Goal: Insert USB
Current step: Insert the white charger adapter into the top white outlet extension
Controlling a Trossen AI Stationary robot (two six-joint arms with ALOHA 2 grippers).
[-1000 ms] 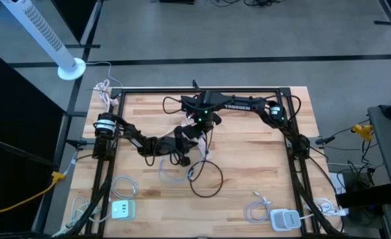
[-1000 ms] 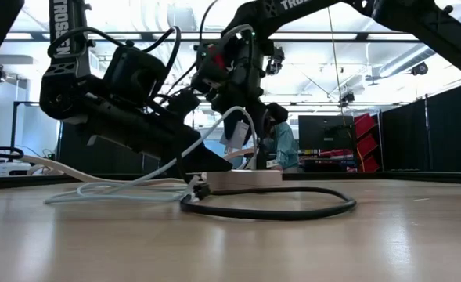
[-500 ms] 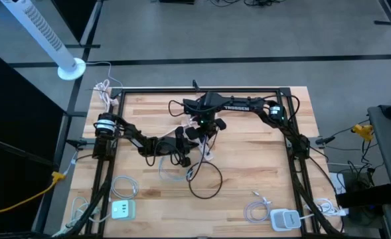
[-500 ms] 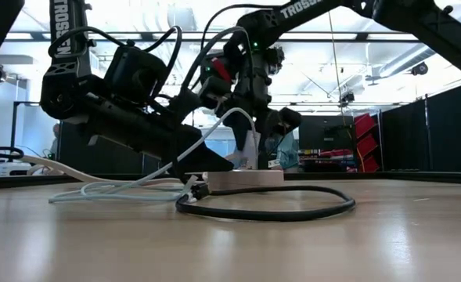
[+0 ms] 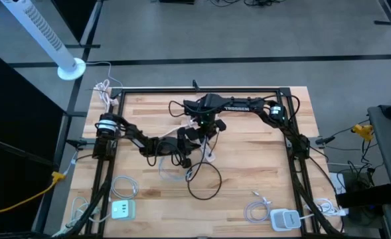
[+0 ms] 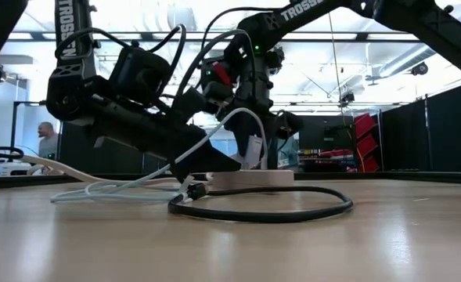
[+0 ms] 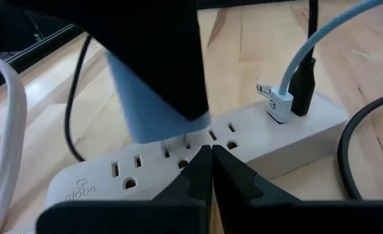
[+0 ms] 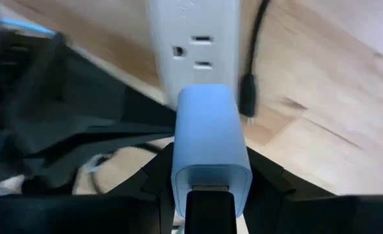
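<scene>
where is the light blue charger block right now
The light blue charger block sits clamped in the right gripper, poised over the white power strip near the table's middle, with the shut left gripper pressing on the strip beside it.

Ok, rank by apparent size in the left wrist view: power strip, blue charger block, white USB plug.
1. power strip, spans most of the picture
2. blue charger block, though nearness to the camera may enlarge it
3. white USB plug, clearly smallest

Left pincer (image 7: 212, 151) shut, right pincer (image 8: 207, 188) gripping.
</scene>
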